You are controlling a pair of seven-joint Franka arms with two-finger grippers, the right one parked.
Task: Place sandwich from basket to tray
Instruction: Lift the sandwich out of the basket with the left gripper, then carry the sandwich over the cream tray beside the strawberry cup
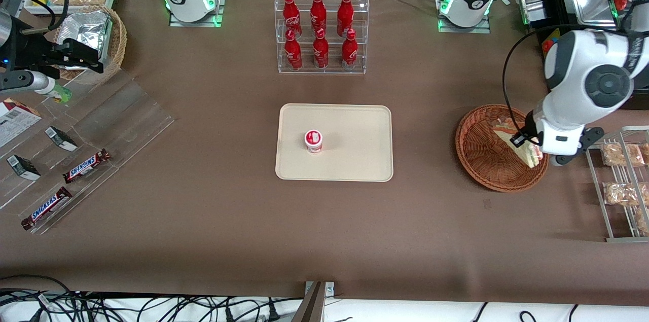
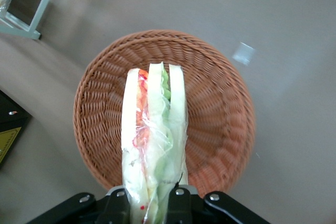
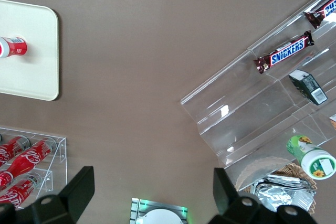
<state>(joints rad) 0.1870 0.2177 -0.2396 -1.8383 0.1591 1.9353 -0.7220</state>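
Note:
My left gripper is shut on the sandwich, a clear-wrapped wedge with pale bread and green and red filling. It holds the sandwich over the reddish-brown wicker basket, on the side toward the working arm's end. In the left wrist view the sandwich stands on edge between the black fingers of the gripper, with the basket beneath it and nothing else in it. The cream tray lies at the table's middle, apart from the basket.
A small red-and-white cup stands on the tray. A clear rack of red bottles is farther from the camera. A metal rack of snack packets sits beside the basket. Acrylic shelves with Snickers bars lie toward the parked arm's end.

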